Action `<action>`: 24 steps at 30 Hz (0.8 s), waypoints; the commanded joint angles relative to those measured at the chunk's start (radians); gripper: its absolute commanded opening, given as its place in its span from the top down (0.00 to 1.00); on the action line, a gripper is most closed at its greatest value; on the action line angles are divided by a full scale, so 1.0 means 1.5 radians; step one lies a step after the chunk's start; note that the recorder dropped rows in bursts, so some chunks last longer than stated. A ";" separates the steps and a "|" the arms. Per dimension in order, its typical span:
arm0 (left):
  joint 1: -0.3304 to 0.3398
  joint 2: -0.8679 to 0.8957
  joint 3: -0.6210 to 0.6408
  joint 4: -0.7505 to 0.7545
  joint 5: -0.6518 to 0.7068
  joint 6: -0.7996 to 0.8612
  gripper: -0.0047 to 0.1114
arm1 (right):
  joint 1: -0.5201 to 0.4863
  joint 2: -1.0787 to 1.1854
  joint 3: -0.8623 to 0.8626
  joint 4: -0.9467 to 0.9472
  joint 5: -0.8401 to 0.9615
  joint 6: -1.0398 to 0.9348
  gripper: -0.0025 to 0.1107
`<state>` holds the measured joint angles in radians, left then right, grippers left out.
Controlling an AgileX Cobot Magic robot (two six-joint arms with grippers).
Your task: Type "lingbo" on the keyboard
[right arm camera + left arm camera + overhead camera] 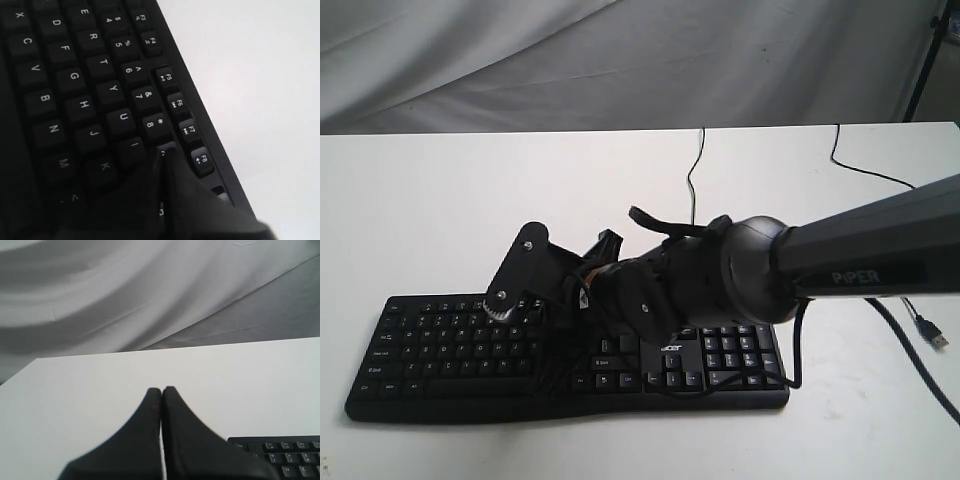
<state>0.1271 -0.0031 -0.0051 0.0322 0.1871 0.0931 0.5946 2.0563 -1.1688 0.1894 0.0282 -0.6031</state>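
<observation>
The white table (470,200) filled most of the exterior view, with a grey cloth (620,60) hanging behind its far edge. The keyboard (440,350) lay flat on the near part of the table, lengthwise across the view. Its number pad was toward the right and the "acer" logo was visible just under the arm. The right arm (880,255), dark and marked "PIPER", reached in from the right and crossed over the keyboard's middle, hiding many keys.

In the right wrist view, the right gripper (161,154) had its fingers pressed together with only a thin seam between them. Its tip was down over the keyboard between the I and 9 keys. Whether a key was depressed could not be told.

In the left wrist view, the left gripper (161,390) was likewise pressed together, holding nothing. It sat above bare table, with a corner of the keyboard beside it.

A thin black cable (692,180) ran from behind the arm to the table's far edge. A loose cable ended in a USB plug (934,337) on the table at the right, apart from the keyboard.
</observation>
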 commanded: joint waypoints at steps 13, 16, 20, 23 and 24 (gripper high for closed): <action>-0.003 0.002 0.003 0.000 -0.003 -0.002 0.95 | 0.002 0.020 0.003 -0.002 -0.011 0.000 0.98; -0.003 0.002 0.003 0.000 -0.003 -0.002 0.95 | 0.002 0.034 0.003 -0.002 -0.005 0.000 0.98; -0.003 0.002 0.003 0.000 -0.003 -0.002 0.95 | 0.002 0.029 0.003 -0.002 -0.001 0.000 0.98; -0.003 0.002 0.003 0.000 -0.003 -0.002 0.95 | 0.002 -0.008 0.003 -0.002 0.005 0.000 0.98; -0.003 0.002 0.003 0.000 -0.003 -0.002 0.95 | 0.002 -0.021 0.003 -0.002 0.009 0.000 0.98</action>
<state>0.1271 -0.0031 -0.0051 0.0322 0.1871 0.0931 0.5970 2.0733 -1.1688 0.1894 0.0234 -0.6031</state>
